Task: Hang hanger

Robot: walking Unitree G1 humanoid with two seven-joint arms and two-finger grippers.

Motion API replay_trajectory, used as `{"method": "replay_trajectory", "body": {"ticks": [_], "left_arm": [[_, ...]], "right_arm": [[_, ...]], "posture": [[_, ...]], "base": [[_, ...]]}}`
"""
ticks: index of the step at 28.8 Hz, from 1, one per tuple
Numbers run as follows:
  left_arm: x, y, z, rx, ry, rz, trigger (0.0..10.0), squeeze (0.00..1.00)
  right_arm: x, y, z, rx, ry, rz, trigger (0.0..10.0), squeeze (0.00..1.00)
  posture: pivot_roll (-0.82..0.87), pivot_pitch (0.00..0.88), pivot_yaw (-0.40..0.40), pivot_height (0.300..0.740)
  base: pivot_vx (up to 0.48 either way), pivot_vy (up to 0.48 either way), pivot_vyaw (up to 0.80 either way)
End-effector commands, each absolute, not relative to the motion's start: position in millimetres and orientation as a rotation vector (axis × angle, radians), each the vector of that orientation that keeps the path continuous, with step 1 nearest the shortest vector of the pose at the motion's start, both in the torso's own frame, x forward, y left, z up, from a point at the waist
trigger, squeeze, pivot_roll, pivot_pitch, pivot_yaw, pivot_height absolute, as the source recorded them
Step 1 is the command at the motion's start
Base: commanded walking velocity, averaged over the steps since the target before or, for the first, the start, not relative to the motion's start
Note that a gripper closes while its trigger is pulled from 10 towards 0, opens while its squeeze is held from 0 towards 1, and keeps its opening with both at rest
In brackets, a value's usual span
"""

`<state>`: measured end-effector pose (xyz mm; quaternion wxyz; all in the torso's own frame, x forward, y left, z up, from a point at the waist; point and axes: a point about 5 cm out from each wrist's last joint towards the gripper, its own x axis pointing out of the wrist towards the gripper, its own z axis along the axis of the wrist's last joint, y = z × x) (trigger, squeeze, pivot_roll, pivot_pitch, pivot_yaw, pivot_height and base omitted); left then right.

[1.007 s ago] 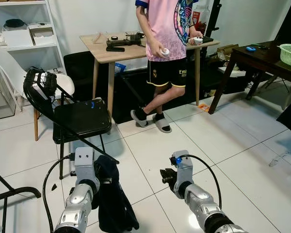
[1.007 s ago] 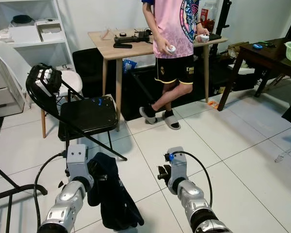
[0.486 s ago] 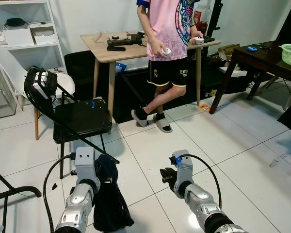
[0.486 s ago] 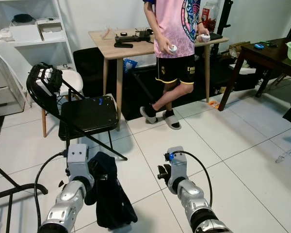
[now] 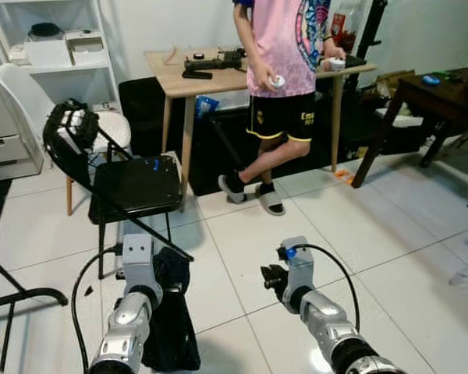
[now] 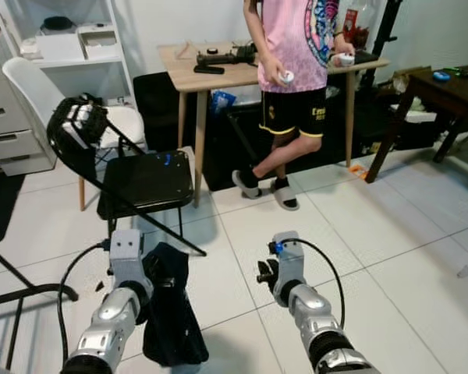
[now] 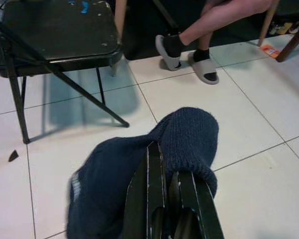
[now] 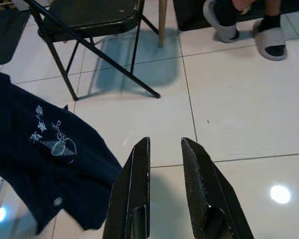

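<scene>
We see dark navy garment [image 5: 171, 315] hanging limp from our left gripper [image 7: 170, 209], jaws shut on knitted fold. Cloth drapes down toward white tile floor [image 5: 242, 241], near left, just in front of black folding chair [image 5: 132, 187]. Pale printed emblem [image 8: 52, 139] on fabric.
</scene>
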<state>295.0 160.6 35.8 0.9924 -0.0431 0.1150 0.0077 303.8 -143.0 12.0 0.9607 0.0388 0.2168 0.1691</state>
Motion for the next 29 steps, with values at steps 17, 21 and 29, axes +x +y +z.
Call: {"method": "replay_trajectory", "body": {"ticks": [17,21,29], "left_arm": [[268,167,-26,-0.197,0.634,0.106,10.0,0.00],[256,185,-35,-0.211,0.664,0.282,10.0,0.00],[259,186,-33,-0.155,0.649,0.261,10.0,0.00]], "right_arm": [[271,-167,-30,-0.067,0.720,0.125,10.0,0.00],[263,-186,-34,-0.033,0.710,-0.049,10.0,0.00],[255,-200,-38,0.045,0.714,-0.193,10.0,0.00]], "posture": [[-0.01,0.010,-0.030,0.740],[-0.01,0.031,-0.038,0.740],[-0.01,0.048,-0.045,0.740]], "base": [[0.000,0.000,0.00],[0.000,0.000,0.00],[0.000,0.000,0.00]]}}
